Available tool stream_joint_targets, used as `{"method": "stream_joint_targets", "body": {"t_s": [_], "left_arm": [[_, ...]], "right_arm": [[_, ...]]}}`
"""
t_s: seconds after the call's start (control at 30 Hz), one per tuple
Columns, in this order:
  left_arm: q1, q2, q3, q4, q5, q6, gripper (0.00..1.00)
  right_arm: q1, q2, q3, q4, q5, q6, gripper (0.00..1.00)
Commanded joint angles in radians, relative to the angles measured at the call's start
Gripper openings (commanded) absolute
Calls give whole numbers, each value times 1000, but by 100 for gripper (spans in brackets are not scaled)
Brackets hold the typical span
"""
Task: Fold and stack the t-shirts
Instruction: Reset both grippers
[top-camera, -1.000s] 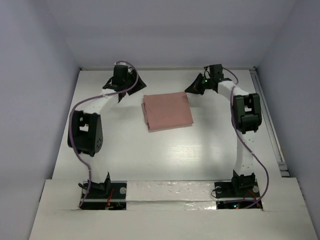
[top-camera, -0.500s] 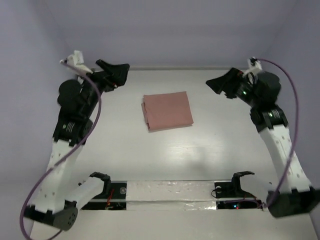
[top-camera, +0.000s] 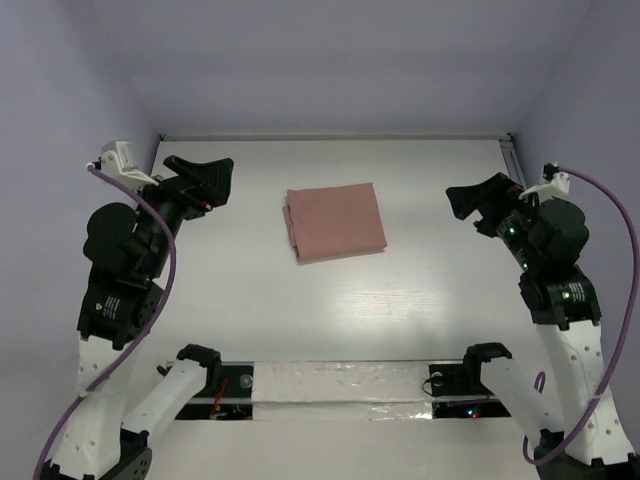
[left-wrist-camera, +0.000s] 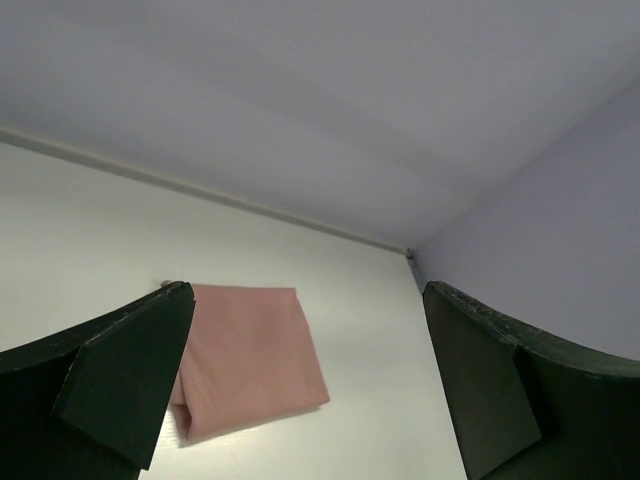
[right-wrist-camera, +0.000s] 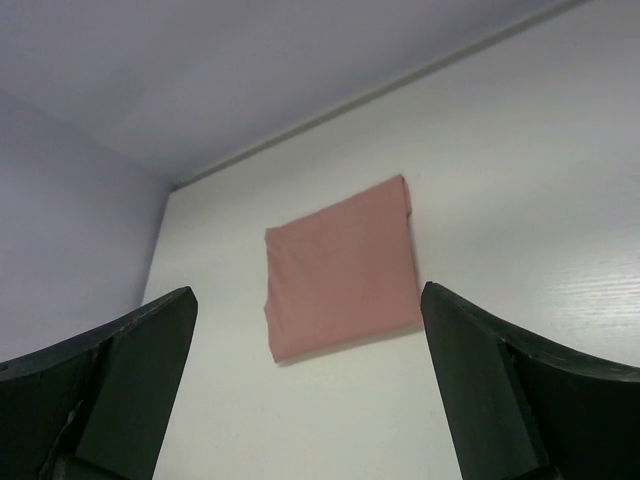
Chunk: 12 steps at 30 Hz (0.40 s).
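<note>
The folded t-shirt (top-camera: 335, 222) lies flat on the white table (top-camera: 400, 300), a neat salmon-pink rectangle in the upper middle of the overhead frame. Its stacked fold edges show along its left side, and the face that is up is plain pink.

The left pincer (top-camera: 213, 180) hangs raised at the upper left of that frame. It is well apart from the shirt, with its tips turned toward it. The jaws are spread wide with nothing between them. From its own camera the shirt sits low and left of centre, and the shirt's left edge is tucked behind the left finger (left-wrist-camera: 120, 370).

The right pincer (top-camera: 466, 206) is held up at the right of the overhead frame, also well clear of the shirt. It too gapes wide and holds nothing. In its own camera the whole shirt shows in the middle of the frame, in the gap between the two dark fingers (right-wrist-camera: 500, 400), on bare table.
</note>
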Motion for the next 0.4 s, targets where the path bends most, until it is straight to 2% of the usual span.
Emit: {"method": "stream_joint_targets", "body": {"t_s": [0.0,0.37], "left_arm": [[0,17,-5,-2,11,36,99],[0,18,-21,4,9,74,99]], "right_arm": [[-1,25,19,-5,16,3,100],[-1,51,50,-8,14,0,100]]}}
